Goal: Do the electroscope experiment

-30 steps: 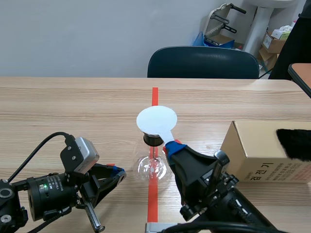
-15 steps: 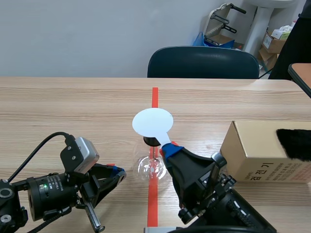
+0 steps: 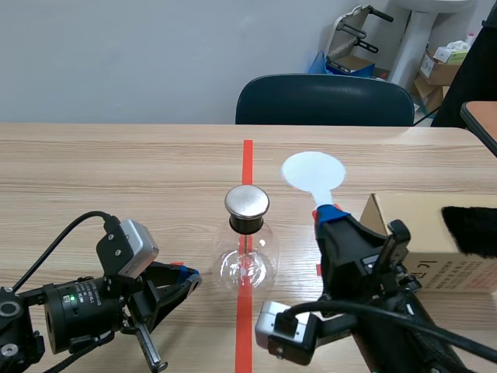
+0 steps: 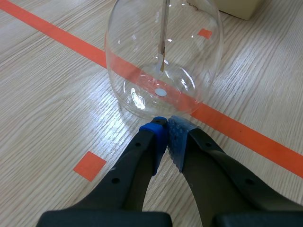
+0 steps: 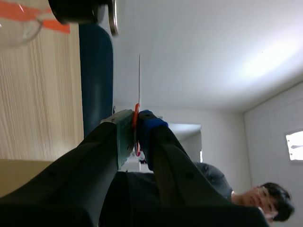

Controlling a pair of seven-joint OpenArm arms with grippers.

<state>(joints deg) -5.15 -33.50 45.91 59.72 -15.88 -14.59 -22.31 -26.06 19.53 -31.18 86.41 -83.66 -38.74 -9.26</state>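
Electroscope (image 3: 247,263): a clear glass flask with a black neck and a round metal cap (image 3: 247,201), standing upright on the wooden table (image 3: 116,171) over the orange-red tape line (image 3: 247,155), between the two arms. A thin rod (image 4: 163,42) hangs down inside the glass. The left gripper (image 3: 190,277) lies low on the table just beside the flask's base, its fingers closed together with nothing between them. The blue pads (image 4: 154,135) point at the foot of the glass, though the left wrist view does not settle whether they touch it. The right gripper (image 3: 326,211) is raised to the right of the electroscope and clamped on the red handle (image 5: 136,111) of a white disc (image 3: 313,171). The disc stands above the fingers, beside the metal cap rather than over it, and apart from it. In the right wrist view the disc appears edge-on, as a thin line rising from between the pressed pads. Behind the right arm sits a cardboard box (image 3: 419,233) with black fur (image 3: 470,229) on top. A dark chair (image 3: 324,99) stands at the table's far edge.
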